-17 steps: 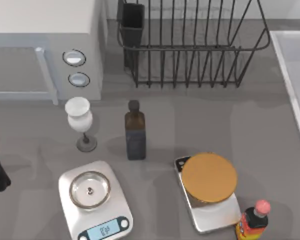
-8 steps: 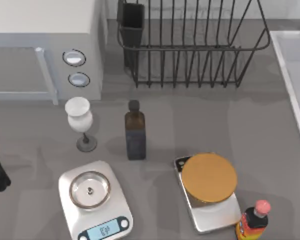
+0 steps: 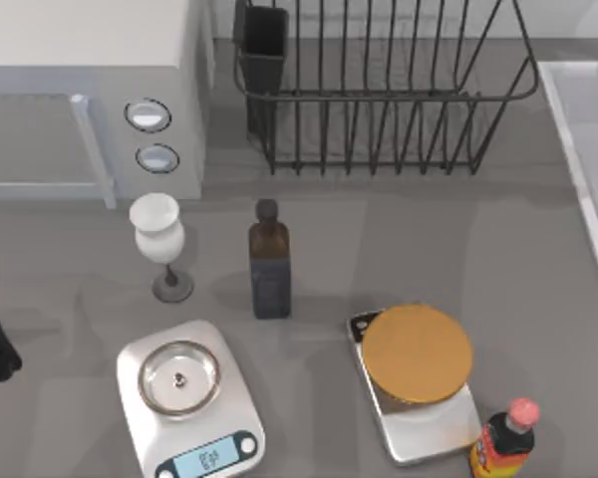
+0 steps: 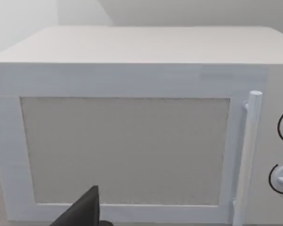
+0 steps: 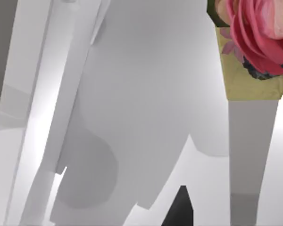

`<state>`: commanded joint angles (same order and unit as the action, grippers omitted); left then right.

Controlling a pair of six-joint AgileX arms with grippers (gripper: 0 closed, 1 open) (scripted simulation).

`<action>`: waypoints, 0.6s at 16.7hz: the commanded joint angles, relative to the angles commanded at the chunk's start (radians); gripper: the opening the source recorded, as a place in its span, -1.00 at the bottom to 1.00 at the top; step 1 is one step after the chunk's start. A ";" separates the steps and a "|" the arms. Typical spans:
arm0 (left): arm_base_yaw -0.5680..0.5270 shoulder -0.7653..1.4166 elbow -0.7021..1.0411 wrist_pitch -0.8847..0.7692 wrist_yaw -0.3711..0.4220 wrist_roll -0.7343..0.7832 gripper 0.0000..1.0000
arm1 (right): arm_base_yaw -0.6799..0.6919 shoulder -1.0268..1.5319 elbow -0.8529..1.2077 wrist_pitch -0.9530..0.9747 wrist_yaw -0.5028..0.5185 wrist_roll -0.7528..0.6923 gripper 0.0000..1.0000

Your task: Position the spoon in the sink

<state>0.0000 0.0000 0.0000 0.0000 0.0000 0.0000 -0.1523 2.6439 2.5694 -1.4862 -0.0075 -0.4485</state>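
Grey counter holds scales point(image 3: 190, 395) near me and the rack point(image 3: 379, 90) beyond, with the sink point(image 3: 586, 149) at right; spoon and finger state unclear, so I'd lower gently over the basin.

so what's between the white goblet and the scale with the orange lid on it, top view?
The dark brown bottle stands between the goblet and the lidded scale, seen from the top view.

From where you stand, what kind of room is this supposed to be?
Most likely a kitchen counter: a white microwave, a dark wire dish rack and a pale sink at the right edge, with two scales in front.
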 joint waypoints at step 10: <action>0.000 0.000 0.000 0.000 0.000 0.000 1.00 | 0.000 -0.051 -0.153 0.113 0.001 0.001 -0.85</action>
<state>0.0000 0.0000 0.0000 0.0000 0.0000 0.0000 -0.1519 2.5932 2.4167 -1.3728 -0.0067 -0.4479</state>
